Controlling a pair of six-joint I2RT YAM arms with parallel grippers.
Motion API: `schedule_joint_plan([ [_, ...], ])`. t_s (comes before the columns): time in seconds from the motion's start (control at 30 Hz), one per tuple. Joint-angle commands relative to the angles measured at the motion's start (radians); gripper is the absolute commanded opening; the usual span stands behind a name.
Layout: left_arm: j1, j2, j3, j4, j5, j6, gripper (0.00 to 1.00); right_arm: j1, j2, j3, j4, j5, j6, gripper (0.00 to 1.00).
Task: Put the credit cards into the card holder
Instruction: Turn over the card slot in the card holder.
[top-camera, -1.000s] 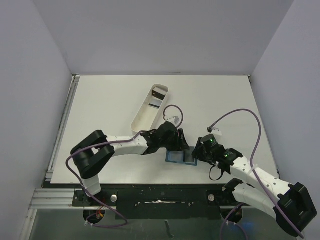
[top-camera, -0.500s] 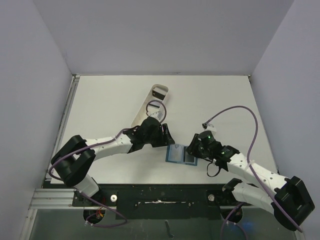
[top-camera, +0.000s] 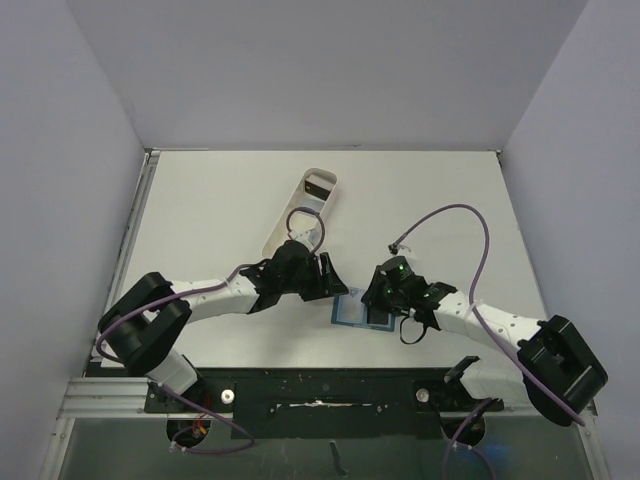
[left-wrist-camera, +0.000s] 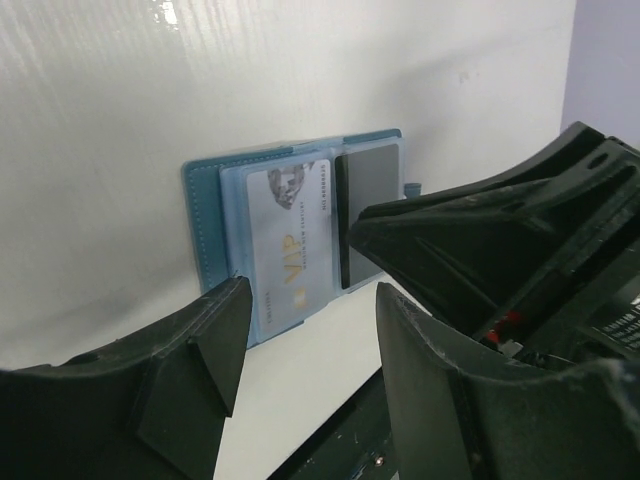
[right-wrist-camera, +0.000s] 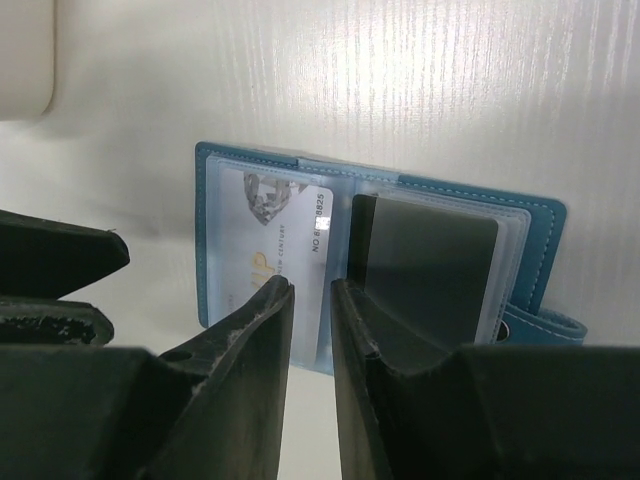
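Bright, even light; glare streaks the table (left-wrist-camera: 200, 40) in both wrist views; near jaws blurred.

We see a long white tray (top-camera: 300, 215) lying slanted on the white desk (top-camera: 430, 190), toward the back. Pale walls (top-camera: 300, 70) stand around the desk.

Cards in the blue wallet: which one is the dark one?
The plain grey card on the snap tab's side; the other card is pale with gold lettering.
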Motion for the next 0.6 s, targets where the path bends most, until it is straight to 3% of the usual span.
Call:
schedule_joint_plan([
  [0.0, 0.005, 0.025, -0.005, 0.148, 0.047, -0.031, 0.51, 0.008, 0.04, 0.009, 0.097, -0.005, -0.007, 0.23],
  [0.3, 0.004, 0.073, 0.001, 0.162, 0.047, -0.034, 0.51, 0.008, 0.099, -0.046, 0.095, -0.003, 0.01, 0.14],
  [0.57, 0.004, 0.099, 0.001, 0.211, 0.071, -0.05, 0.51, 0.008, 0.087, -0.072, 0.101, 0.002, 0.017, 0.13],
])
